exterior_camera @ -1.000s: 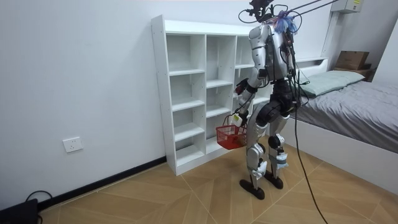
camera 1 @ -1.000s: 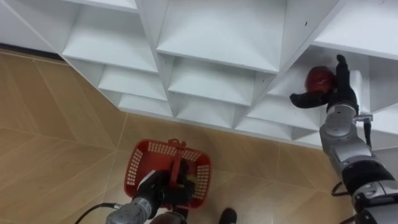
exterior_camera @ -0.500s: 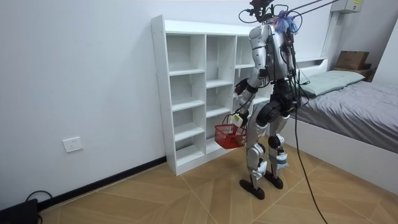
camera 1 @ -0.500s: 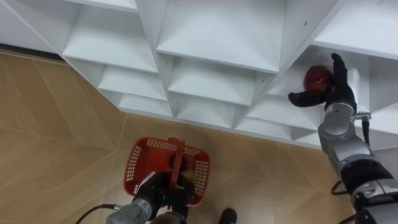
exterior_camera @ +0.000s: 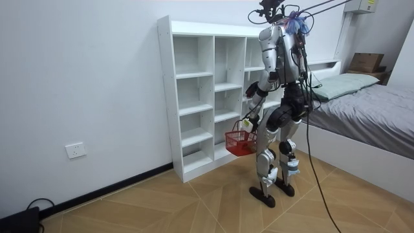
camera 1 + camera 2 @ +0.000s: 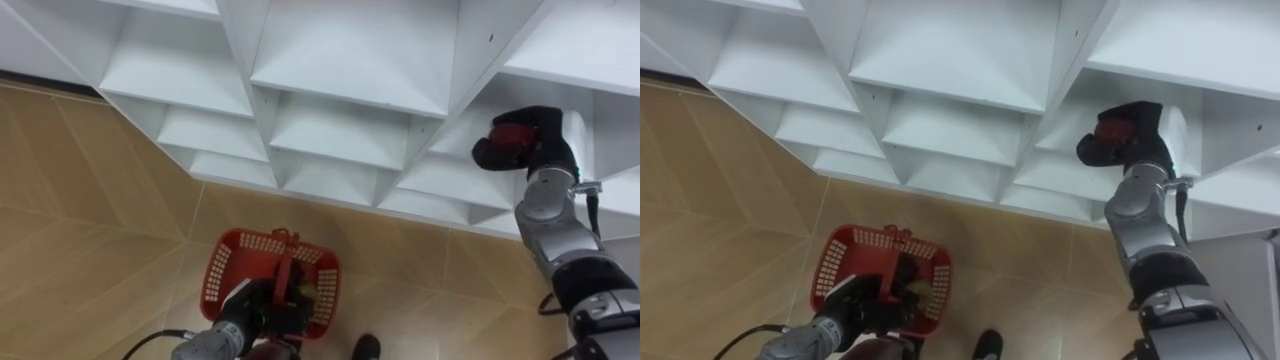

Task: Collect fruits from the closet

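Shelf unit [image 5: 166, 97], wood floor [image 5: 162, 200], bed [image 5: 375, 110] beside; right hand [image 6: 545, 130] clasps red fruit [image 6: 508, 137], left hand [image 6: 248, 306] grips basket [image 6: 222, 268].

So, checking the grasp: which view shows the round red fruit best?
The left eye view: the round red fruit shows clearly inside the right robot hand's curled fingers. The right eye view shows the same; in the room view it's too small to tell.
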You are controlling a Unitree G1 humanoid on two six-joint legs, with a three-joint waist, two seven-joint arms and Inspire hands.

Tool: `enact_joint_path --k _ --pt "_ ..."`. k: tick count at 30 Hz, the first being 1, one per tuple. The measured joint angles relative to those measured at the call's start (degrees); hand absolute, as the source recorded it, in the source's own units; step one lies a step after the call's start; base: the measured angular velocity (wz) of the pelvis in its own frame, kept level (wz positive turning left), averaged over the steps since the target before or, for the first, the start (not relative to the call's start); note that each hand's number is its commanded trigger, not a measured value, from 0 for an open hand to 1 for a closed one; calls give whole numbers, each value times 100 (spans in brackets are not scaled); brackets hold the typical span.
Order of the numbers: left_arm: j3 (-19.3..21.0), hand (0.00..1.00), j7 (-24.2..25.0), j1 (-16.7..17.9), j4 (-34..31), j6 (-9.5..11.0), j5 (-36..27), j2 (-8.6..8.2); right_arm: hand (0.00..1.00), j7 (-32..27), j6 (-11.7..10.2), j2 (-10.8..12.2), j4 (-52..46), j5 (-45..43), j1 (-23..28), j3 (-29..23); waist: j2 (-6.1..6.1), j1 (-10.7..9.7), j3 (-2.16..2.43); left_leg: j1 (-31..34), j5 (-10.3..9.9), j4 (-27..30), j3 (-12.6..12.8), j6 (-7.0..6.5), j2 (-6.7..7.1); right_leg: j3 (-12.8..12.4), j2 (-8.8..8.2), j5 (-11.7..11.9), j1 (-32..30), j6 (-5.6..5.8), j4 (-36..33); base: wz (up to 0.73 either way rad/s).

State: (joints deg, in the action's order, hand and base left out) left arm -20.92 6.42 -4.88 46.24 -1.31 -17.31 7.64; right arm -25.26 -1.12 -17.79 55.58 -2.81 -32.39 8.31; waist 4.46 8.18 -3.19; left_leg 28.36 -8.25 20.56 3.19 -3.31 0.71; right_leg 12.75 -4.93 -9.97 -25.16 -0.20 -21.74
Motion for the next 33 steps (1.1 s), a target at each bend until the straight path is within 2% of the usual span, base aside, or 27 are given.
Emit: enact_joint_path --k 21,28,31,33 --pt "14 100 -88 -104 0 40 -111 -11 100 50 -11 58 -26 27 1 72 1 -51 -1 -10 1 9 -4 0 1 -1 -2 2 40 -3 19 0" --pt "168 100 -97 -230 1 47 -81 -7 100 357 -30 251 -620 4 160 71 -10 -160 2 -23 -1 50 1 -1 0 5 0 2 73 -4 20 0" --pt "167 100 -128 -287 4 53 -132 -23 100 485 -54 355 -828 61 301 170 -68 -157 2 -89 -4 55 1 -3 -1 7 3 5 162 -7 56 0" --pt "166 100 -134 -297 -14 59 -122 -56 100 507 -53 418 -988 88 449 174 -159 -160 7 -195 -6 8 7 -5 -3 -2 15 20 270 -25 119 0"
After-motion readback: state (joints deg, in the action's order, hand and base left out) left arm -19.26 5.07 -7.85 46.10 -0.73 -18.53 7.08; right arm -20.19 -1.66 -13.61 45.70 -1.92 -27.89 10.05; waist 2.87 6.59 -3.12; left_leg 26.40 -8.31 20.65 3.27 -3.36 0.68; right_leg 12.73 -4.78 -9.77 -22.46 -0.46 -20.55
